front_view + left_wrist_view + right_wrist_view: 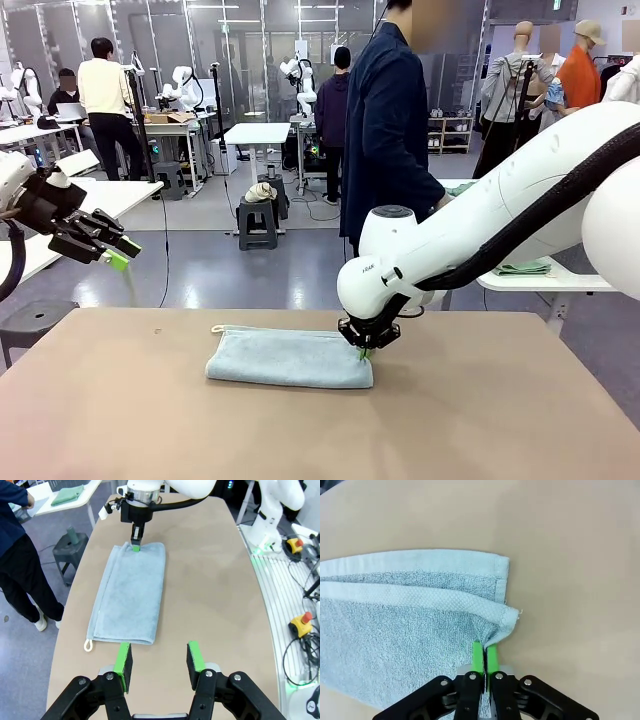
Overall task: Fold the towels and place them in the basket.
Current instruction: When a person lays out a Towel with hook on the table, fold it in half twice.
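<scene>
The tan desk fills the foreground, its near part bare; toward the middle lies a pale grey-blue towel, folded lengthwise into a long flat strip that runs across the desk from left to right; a small loop sticks out at its left end. At the towel's right end the right gripper points straight down, its green-padded fingers pressed together on the corner of the upper layer; in the right wrist view the terry puckers into a small peak where the pads pinch it, and the hemmed lower layer lies flat beside it. The left gripper hangs in the air off the desk's left side, well apart from the towel; its fingers stand apart with nothing between them; in the left wrist view they frame bare desk, with the loop end of the towel ahead and to the left. Beyond the far edge a person in a dark coat stands, turned away to the right; farther right a white side table carries a folded green towel.
</scene>
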